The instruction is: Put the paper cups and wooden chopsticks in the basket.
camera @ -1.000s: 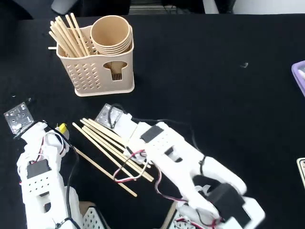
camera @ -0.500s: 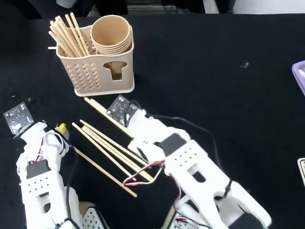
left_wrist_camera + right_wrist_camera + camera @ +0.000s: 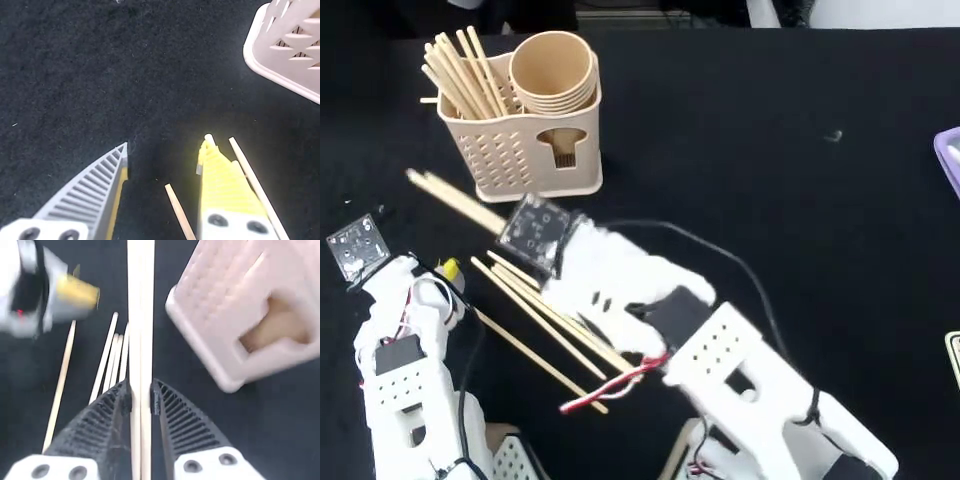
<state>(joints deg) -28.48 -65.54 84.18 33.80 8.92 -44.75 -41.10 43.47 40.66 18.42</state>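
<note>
The right gripper (image 3: 141, 392), clenched on a pair of chopsticks (image 3: 448, 196) just near-left of the basket (image 3: 525, 160), should lift and tip them upright over its left compartment before release; the left gripper (image 3: 162, 155) sits released beside loose chopsticks (image 3: 535, 320).
</note>
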